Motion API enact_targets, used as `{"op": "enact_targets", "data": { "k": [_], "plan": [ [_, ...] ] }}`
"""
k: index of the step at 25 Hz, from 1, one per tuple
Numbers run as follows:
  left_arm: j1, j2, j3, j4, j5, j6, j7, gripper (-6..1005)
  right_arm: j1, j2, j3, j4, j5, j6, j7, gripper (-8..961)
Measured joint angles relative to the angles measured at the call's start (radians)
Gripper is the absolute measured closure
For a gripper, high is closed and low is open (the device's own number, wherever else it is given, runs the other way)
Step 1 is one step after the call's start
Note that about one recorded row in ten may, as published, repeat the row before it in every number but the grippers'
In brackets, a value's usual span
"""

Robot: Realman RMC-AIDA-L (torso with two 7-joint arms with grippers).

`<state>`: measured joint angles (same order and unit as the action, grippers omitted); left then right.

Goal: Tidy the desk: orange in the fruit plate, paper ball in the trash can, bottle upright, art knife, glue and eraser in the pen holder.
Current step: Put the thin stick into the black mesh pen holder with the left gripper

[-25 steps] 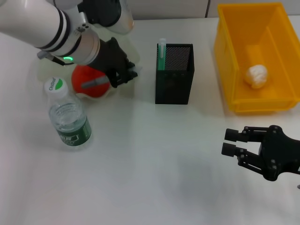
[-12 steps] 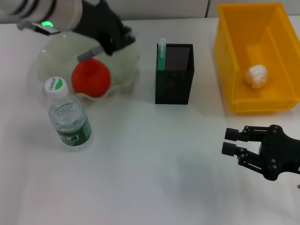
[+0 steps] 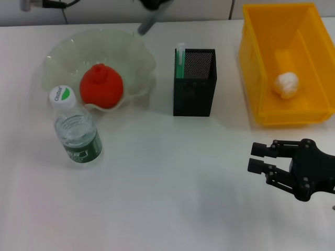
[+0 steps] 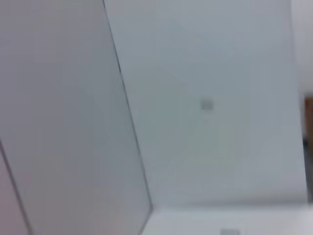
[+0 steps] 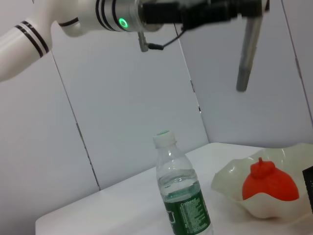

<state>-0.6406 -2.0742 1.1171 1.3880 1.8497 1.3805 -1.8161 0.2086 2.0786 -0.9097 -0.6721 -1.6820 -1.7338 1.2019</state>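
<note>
The table carried everything but the one thing in the air. The yellow trash can stood at its far right corner, out of the working space, with the paper ball lying on its floor, so that part looked done. On the far left sat the wavy fruit plate, its raised rim keeping the orange from rolling off. The black mesh pen holder stood between plate and trash can, its mouth open upward for long things to drop in. The bottle stood upright, cap on, just in front of the plate and touching nothing else that I could make out.

The right gripper hung low over the near right of the table, fingers spread and empty, well apart from every object; I judged it parked.

The left gripper was high above the far edge of the table, barely inside the head view's upper border. It was closed on the upper end of the grey art knife, which hung down from it, steeply slanted in the head view. Holding it by one end left the free end ready to go into the holder first. The knife was up and to the left of the holder's mouth, nearer the plate's far rim, not yet over the opening.

A green glue stick stood in the holder's left corner. The eraser could not be seen.
</note>
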Motion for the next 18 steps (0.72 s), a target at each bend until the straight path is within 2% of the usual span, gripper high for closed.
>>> {"op": "enact_targets", "data": {
  "k": [2,3,5,6,7,13,14,16,17,18],
  "plan": [
    [0.026,-0.001,0.041,-0.018,-0.084,-0.051,0.034,840,0.000,0.000,0.000,0.000,0.000,-0.001,0.001,515],
    [0.061,-0.001,0.111,-0.037,-0.169,-0.130,0.090,840,0.000,0.000,0.000,0.000,0.000,-0.001,0.001,514],
    [0.076,-0.001,0.146,-0.043,-0.199,-0.169,0.115,841,0.000,0.000,0.000,0.000,0.000,-0.001,0.001,510],
    [0.095,-0.001,0.218,-0.055,-0.235,-0.247,0.146,841,0.000,0.000,0.000,0.000,0.000,-0.001,0.001,509],
    [0.095,-0.001,0.218,-0.055,-0.235,-0.247,0.146,841,0.000,0.000,0.000,0.000,0.000,-0.001,0.001,507],
    [0.095,-0.004,0.413,-0.150,-0.300,-0.455,0.233,840,0.000,-0.001,0.000,0.001,-0.001,0.002,0.002,497],
    [0.095,-0.004,0.413,-0.150,-0.300,-0.455,0.233,840,0.000,-0.001,0.000,0.001,-0.001,0.002,0.002,495],
    [0.079,-0.005,0.445,-0.245,-0.431,-0.489,0.356,839,0.000,0.000,0.000,0.003,-0.002,0.004,0.002,492],
    [0.079,-0.005,0.445,-0.245,-0.431,-0.489,0.356,839,0.000,0.000,0.000,0.003,-0.002,0.004,0.002,490],
    [0.054,-0.005,0.450,-0.342,-0.538,-0.491,0.445,839,0.000,-0.001,0.000,0.003,-0.002,0.005,0.002,489]
  ]
}}
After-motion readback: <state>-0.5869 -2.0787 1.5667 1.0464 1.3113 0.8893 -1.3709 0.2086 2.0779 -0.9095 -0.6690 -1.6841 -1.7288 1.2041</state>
